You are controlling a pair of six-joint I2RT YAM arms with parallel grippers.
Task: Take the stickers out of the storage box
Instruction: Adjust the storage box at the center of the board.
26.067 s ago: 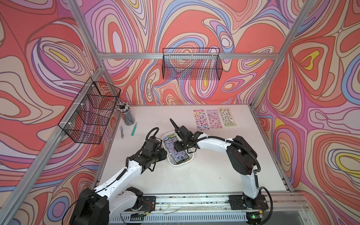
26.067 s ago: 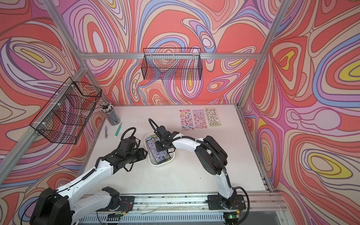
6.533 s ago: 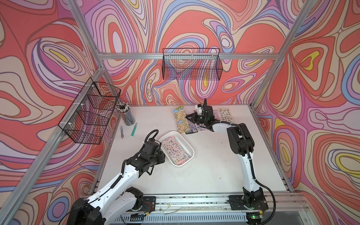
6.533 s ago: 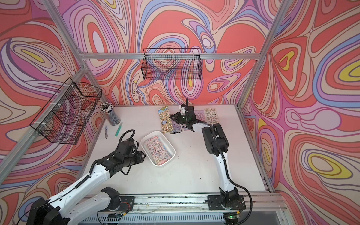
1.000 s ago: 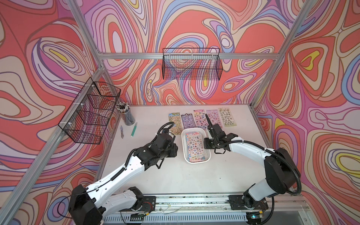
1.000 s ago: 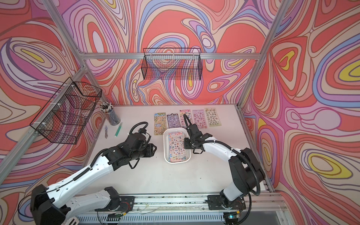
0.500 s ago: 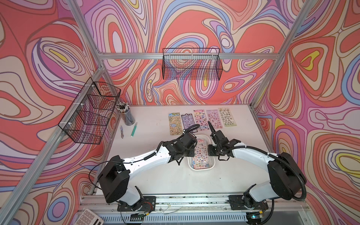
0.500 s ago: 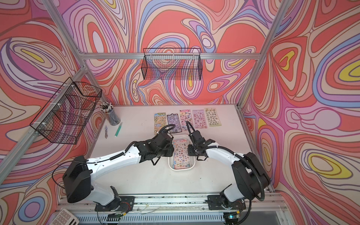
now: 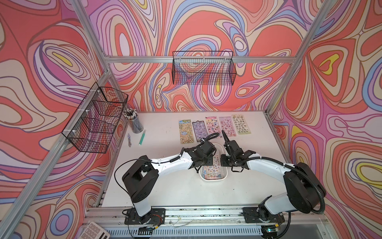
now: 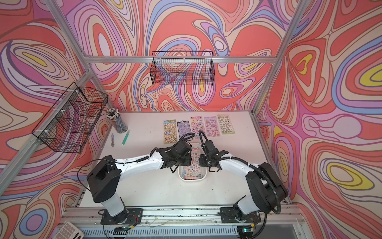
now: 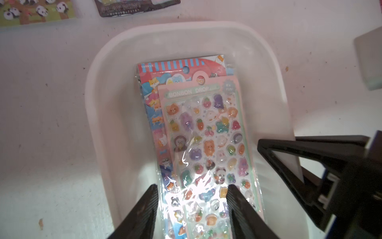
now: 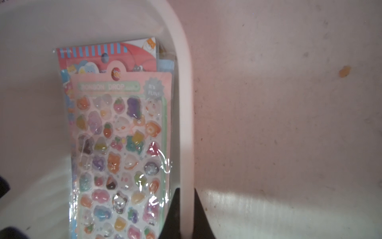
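Note:
The storage box [image 9: 213, 179] is a shallow white tray mid-table, seen in both top views [image 10: 192, 179]. Stickers [image 11: 208, 132] lie inside it: a pink "BONBON DROP" sheet on top of a red and blue sheet [image 11: 165, 70]. My left gripper [image 11: 192, 187] hangs open just over the middle of the pink sheet, one of its fingers [image 11: 152, 192] on each side. My right gripper [image 12: 187, 190] is shut on the box's right rim [image 12: 186, 103], beside the stickers [image 12: 122, 134]. Several more sticker sheets [image 9: 214, 126] lie in a row at the back of the table.
A cup of pencils [image 9: 134, 122], a green pen [image 9: 142, 137] and a small grey tool [image 9: 129, 139] sit at the back left. Black wire baskets hang on the left wall [image 9: 97, 118] and the back wall [image 9: 203, 70]. A calculator [image 9: 95, 231] lies off the front-left corner.
My left arm has swung right, from beside the box to over its stickers. The box, held by the right gripper, has slid right and a little toward the front.

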